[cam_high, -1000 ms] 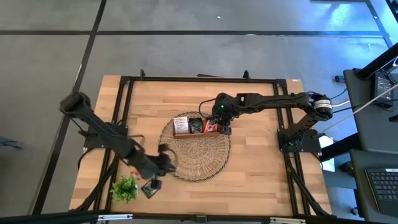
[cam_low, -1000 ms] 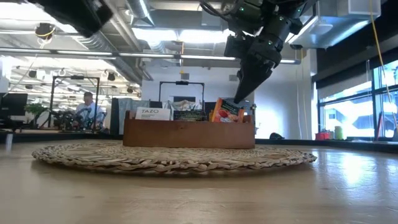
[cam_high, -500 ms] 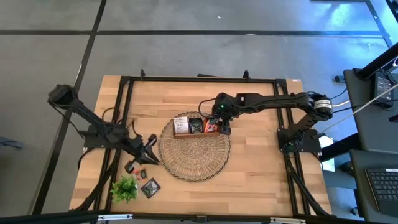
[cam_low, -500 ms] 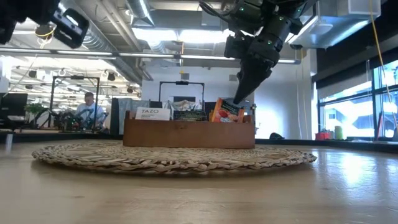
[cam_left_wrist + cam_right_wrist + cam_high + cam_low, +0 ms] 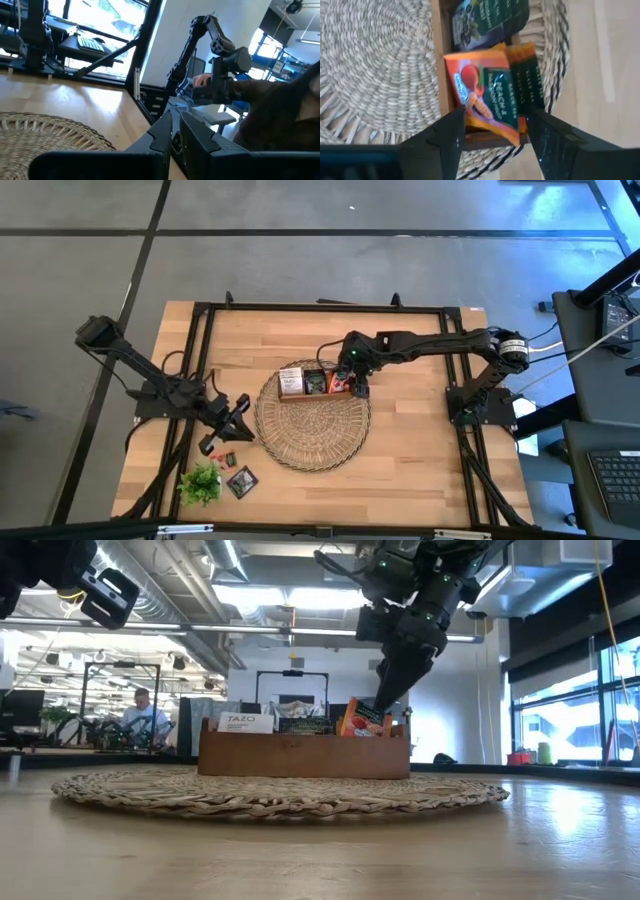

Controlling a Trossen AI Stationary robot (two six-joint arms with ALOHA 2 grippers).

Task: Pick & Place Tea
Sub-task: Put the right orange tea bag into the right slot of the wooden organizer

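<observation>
- High view: the right gripper (image 5: 361,387) hangs over the right end of the tray (image 5: 316,383) on the mat (image 5: 312,425). The left gripper (image 5: 232,423) waits off the mat's left edge, near two loose sachets (image 5: 235,475) and a sprig (image 5: 200,481) on the counter (image 5: 420,430).
- Low view: the orange tea (image 5: 364,718) leans in the tray's right compartment, fingers tapering to its top corner; contact is probably there, though I cannot tell.
- Left wrist view: whether those fingers are parted cannot be told.
- Right wrist view: the fingers (image 5: 451,131) stand spread, astride a glossy peach-print sachet (image 5: 487,93), gripping nothing. Closing off-centre could crumple it or drag its neighbours out.
</observation>
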